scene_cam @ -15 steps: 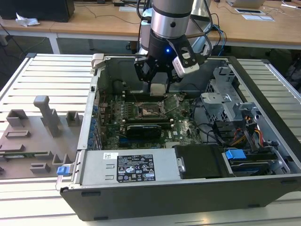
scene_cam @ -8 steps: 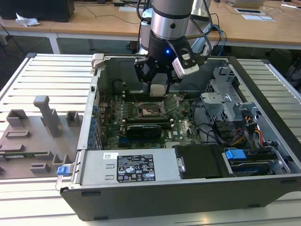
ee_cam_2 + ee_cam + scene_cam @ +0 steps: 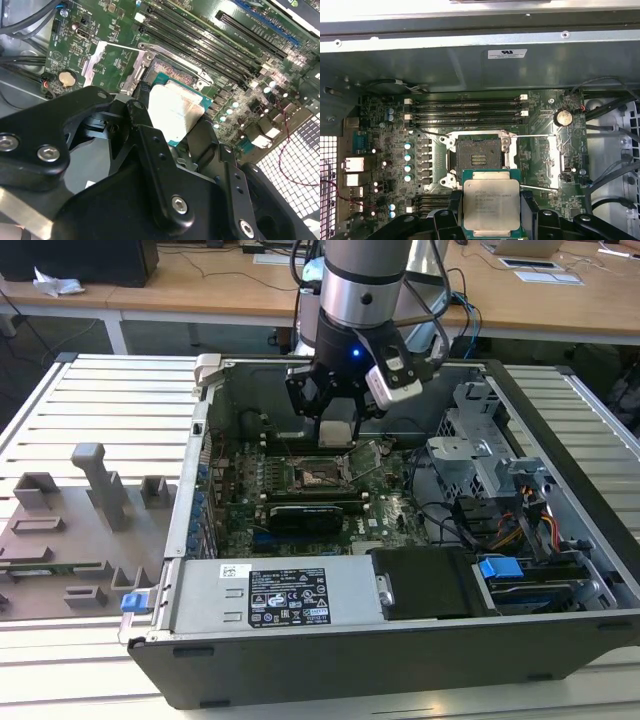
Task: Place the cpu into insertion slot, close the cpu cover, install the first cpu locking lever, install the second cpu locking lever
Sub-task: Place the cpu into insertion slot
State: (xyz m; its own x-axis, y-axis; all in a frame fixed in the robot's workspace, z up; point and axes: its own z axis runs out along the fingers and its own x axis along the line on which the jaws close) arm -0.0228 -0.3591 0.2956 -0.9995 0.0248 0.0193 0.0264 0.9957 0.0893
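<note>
Gripper [image 3: 491, 222] clamped on the cpu [image 3: 491, 202], one finger on each of two opposite edges, metal top facing the first wrist view. Chip sits roughly level between the fingers.

The exterior view has it hanging above the insertion slot [image 3: 322, 476], not touching. Slot is bare, with its pin field exposed inside the black rim. The cpu cover [image 3: 91, 67] is swung open to one side, clear of the socket.

All of this sits on the green motherboard [image 3: 545, 115] inside the open computer case [image 3: 330, 650].

Judgement: placing step, chip not yet seated. To do it well:
- square the chip's edges to the rim
- keep it flat
- lower it straight, with no sideways drag across the pins
- use no force
</note>
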